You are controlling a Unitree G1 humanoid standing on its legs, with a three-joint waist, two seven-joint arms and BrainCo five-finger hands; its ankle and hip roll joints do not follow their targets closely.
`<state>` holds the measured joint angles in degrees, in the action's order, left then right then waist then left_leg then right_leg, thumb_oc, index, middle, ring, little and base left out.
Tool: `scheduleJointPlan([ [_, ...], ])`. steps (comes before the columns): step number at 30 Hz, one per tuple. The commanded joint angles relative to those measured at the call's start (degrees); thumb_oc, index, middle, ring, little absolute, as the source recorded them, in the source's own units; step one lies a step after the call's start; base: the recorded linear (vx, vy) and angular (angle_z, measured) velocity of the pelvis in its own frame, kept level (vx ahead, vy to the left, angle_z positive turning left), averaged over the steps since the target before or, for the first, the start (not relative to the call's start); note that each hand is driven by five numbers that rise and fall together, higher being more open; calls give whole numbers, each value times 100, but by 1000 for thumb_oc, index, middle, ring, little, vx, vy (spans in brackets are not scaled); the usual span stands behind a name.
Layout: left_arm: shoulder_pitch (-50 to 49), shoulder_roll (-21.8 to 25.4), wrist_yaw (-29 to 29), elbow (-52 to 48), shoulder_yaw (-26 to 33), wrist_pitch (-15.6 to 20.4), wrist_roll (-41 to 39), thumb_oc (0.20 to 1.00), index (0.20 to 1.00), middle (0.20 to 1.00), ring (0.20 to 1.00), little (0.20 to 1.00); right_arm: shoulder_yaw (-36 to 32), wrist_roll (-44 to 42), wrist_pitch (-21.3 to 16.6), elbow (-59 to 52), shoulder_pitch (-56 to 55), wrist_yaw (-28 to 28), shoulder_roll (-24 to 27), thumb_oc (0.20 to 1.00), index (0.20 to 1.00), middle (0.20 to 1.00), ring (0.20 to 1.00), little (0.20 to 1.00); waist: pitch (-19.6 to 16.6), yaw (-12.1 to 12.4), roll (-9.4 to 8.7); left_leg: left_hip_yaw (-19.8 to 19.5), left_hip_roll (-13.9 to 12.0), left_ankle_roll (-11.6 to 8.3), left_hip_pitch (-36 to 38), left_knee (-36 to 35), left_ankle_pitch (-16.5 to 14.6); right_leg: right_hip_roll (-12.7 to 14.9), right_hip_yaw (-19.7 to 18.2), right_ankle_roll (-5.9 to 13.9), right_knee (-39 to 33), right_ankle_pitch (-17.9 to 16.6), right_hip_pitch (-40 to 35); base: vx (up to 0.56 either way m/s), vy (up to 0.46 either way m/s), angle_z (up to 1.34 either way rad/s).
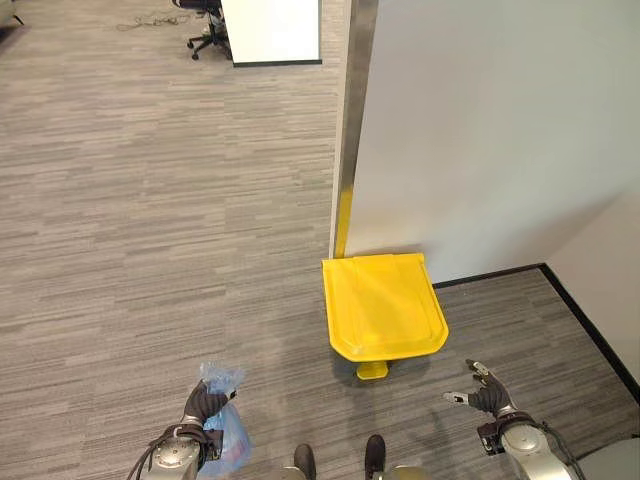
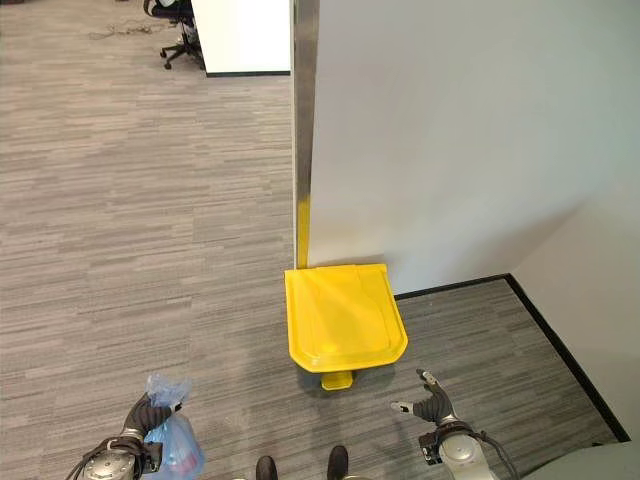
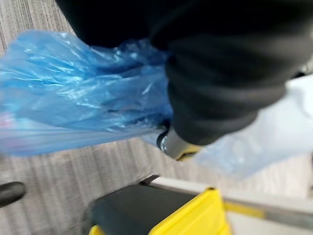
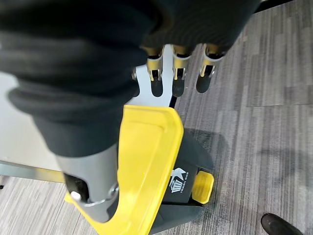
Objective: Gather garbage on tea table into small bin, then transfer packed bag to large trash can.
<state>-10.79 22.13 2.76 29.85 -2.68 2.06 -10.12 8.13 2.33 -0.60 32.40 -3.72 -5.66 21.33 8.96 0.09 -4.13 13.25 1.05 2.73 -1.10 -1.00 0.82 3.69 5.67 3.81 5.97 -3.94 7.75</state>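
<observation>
The left hand (image 1: 203,404) is seen at the lower left of the eye views, clenched around the gathered neck of a blue plastic bag (image 1: 228,440). The bag hangs below the hand, above the grey carpet (image 1: 150,220), with its crumpled top sticking up past the fingers. It is thin and translucent, and something pinkish is faintly visible through its lower part; what is packed inside cannot be told. In the left wrist view the wrinkled blue film (image 3: 73,93) is pressed against the dark ribbed cover.

The right hand (image 1: 486,393) is held low at the right, released, with its fingers straight and spread and its thumb apart. Nothing is held or touched by it. In the right wrist view its fingers (image 4: 179,73) point out over the carpet, past the yellow lid (image 4: 146,161).

The large trash can (image 1: 385,305) stands on the carpet between the 2 hands and further forward, against the pale wall (image 1: 480,130) and beside a metal-edged corner. Its yellow lid is closed, and a small yellow foot pedal (image 1: 372,370) juts out at its front. In the right wrist view the body under the lid is dark, and a white recycling-type symbol with a line of small print is seen on it; the print is too small to be read.

A white partition and an office chair base (image 1: 205,40) are seen far off at the top.
</observation>
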Motion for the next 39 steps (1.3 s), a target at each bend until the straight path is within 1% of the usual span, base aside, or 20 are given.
scheduleJointPlan([
  [1, 209, 320, 100, -348, 73, 243, -55, 200, 200, 200, 200, 200, 39, 35, -73, -23, 188, -73, 6, 1000, 1000, 1000, 1000, 1000, 168, -29, -99, -599, 156, 10, -28, 934, -1125, 289, 49, 535, 919, 574, 125, 89, 123, -7],
  [4, 212, 321, 99, -369, 98, 247, -42, 200, 200, 200, 200, 200, 62, 54, -58, -46, 224, -59, 38, 1000, 1000, 1000, 1000, 1000, 272, -106, -84, -641, 253, 39, 220, 902, -1273, 296, 168, 506, 684, 243, 540, 134, 47, -7],
  [5, 208, 320, 100, -360, 101, 251, -34, 200, 200, 200, 200, 200, 73, 49, -57, -44, 241, -62, 49, 1000, 1000, 1000, 1000, 1000, 306, -143, -71, -661, 289, 44, 352, 876, -1339, 317, 286, 522, 482, 116, 698, 335, 29, -10],
  [6, 262, 284, 133, -260, 104, 273, -47, 200, 200, 200, 200, 200, 65, 41, -37, -2, 234, -82, 54, 1000, 1000, 1000, 1000, 1000, 382, -252, -72, -746, 361, 13, 554, 881, -1446, 298, 433, 620, -21, -35, 975, 286, 19, 3],
  [9, 301, 268, 133, -250, 116, 306, -61, 200, 200, 200, 200, 200, 34, 51, -24, -21, 186, -94, 80, 1000, 1000, 1000, 1000, 1000, 420, -324, -61, -879, 393, -26, 615, 978, -1559, 294, 551, 654, -305, -87, 1065, 209, -20, 29],
  [11, 367, 246, 153, -263, 107, 337, -74, 200, 200, 200, 200, 200, -30, 25, -44, -1, 129, -123, 104, 1000, 1000, 1000, 1000, 1000, 431, -373, -103, -1023, 486, -37, 653, 1118, -1688, 283, 449, 687, -440, -204, 1158, 260, -96, 39],
  [12, 396, 257, 148, -294, 93, 337, -54, 200, 200, 200, 200, 200, -120, -19, -35, -9, 49, -139, 114, 1000, 1000, 1000, 1000, 1000, 403, -411, -145, -1174, 533, -89, 672, 1242, -1839, 298, 280, 690, -489, -291, 1137, 238, -108, 58],
  [13, 394, 257, 149, -296, 91, 336, -54, 200, 200, 200, 200, 200, -121, -19, -35, -9, 47, -139, 114, 1000, 1000, 1000, 1000, 1000, 405, -421, -137, -1186, 525, -90, 666, 1263, -1852, 296, 296, 690, -499, -293, 1124, 240, -121, 75],
  [14, 388, 239, 145, -309, 94, 352, -64, 200, 200, 200, 200, 200, -177, -95, -64, 30, 14, -151, 105, 1000, 1000, 1000, 1000, 1000, 374, -421, -178, -1254, 541, -123, 692, 1357, -1974, 348, 215, 646, -467, -389, 1103, 171, -89, 114],
  [16, 401, 208, 160, -307, 86, 338, -109, 200, 200, 200, 200, 200, -247, -184, -88, 63, 9, -182, 106, 1000, 1000, 1000, 1000, 1000, 324, -465, -173, -1340, 450, -194, 709, 1490, -2077, 363, 172, 574, -246, -470, 1197, 212, -139, 71],
  [18, 404, 138, 183, -248, 112, 338, -205, 200, 200, 200, 200, 200, -286, -252, -119, 179, 25, -248, 109, 1000, 1000, 1000, 1000, 1000, 264, -474, -151, -1334, 311, -222, 744, 1528, -2143, 388, 306, 534, -136, -423, 1146, 176, -127, 15],
  [20, 456, 86, 193, -138, 91, 333, -247, 200, 200, 200, 200, 200, -301, -335, -113, 222, 66, -253, 101, 1000, 1000, 1000, 1000, 1000, 196, -512, -118, -1339, 200, -251, 860, 1366, -2085, 350, 383, 522, -58, -390, 1139, 141, -94, 22],
  [21, 487, 81, 203, -95, 79, 348, -267, 200, 200, 200, 200, 200, -312, -405, -136, 201, 76, -237, 98, 1000, 1000, 1000, 1000, 1000, 131, -552, -78, -1323, 130, -267, 987, 1108, -2053, 288, 423, 514, -71, -384, 1173, 89, -50, 8],
  [23, 483, 83, 196, -109, 71, 346, -263, 200, 200, 200, 200, 200, -293, -402, -141, 192, 73, -240, 105, 1000, 1000, 1000, 1000, 1000, 105, -559, -62, -1293, 107, -272, 1027, 1016, -2032, 265, 455, 514, -93, -387, 1185, 49, -19, -3],
  [25, 483, 91, 166, -133, 25, 343, -236, 200, 200, 200, 200, 200, -202, -370, -127, 176, 103, -211, 98, 1000, 1000, 1000, 1000, 1000, 93, -548, -43, -1260, 113, -270, 1085, 889, -2009, 211, 467, 523, -169, -409, 1189, 30, 6, -10],
  [26, 427, 120, 67, -206, -46, 347, -103, 200, 200, 200, 200, 200, 40, -254, -109, 82, 209, -94, 103, 1000, 1000, 1000, 1000, 1000, 83, -494, -29, -1238, 146, -240, 1122, 778, -1992, 160, 425, 552, -257, -473, 1206, 18, 25, -16],
  [28, 400, 121, -16, -270, -118, 363, -13, 200, 200, 200, 200, 200, 249, -183, -127, -10, 361, -10, 99, 1000, 1000, 1000, 1000, 1000, 78, -458, -9, -1239, 174, -219, 1143, 711, -1977, 139, 384, 569, -323, -530, 1233, 6, 35, -18],
  [33, 616, 165, -61, -285, -351, 434, 131, 200, 200, 200, 200, 200, 993, -13, -216, -108, 1188, 106, 62, 1000, 1000, 1000, 1000, 1000, 152, -231, -5, -1258, 228, -182, 1054, 719, -1975, 190, 469, 554, -408, -572, 1293, 1, 20, -9],
  [37, 999, 305, 38, -289, -584, 535, 96, 200, 200, 200, 200, 200, 1405, 20, -214, -69, 1985, 41, 89, 1000, 1000, 1000, 1000, 1000, 268, -70, -62, -1309, 189, -216, 919, 779, -1980, 250, 558, 528, -392, -561, 1364, -7, -16, 5],
  [39, 1072, 333, 59, -303, -619, 551, 74, 200, 200, 200, 200, 200, 1453, 16, -212, -51, 2130, 15, 104, 1000, 1000, 1000, 1000, 1000, 300, -50, -74, -1316, 187, -224, 883, 797, -1981, 262, 572, 522, -388, -558, 1383, -34, -46, 20],
])
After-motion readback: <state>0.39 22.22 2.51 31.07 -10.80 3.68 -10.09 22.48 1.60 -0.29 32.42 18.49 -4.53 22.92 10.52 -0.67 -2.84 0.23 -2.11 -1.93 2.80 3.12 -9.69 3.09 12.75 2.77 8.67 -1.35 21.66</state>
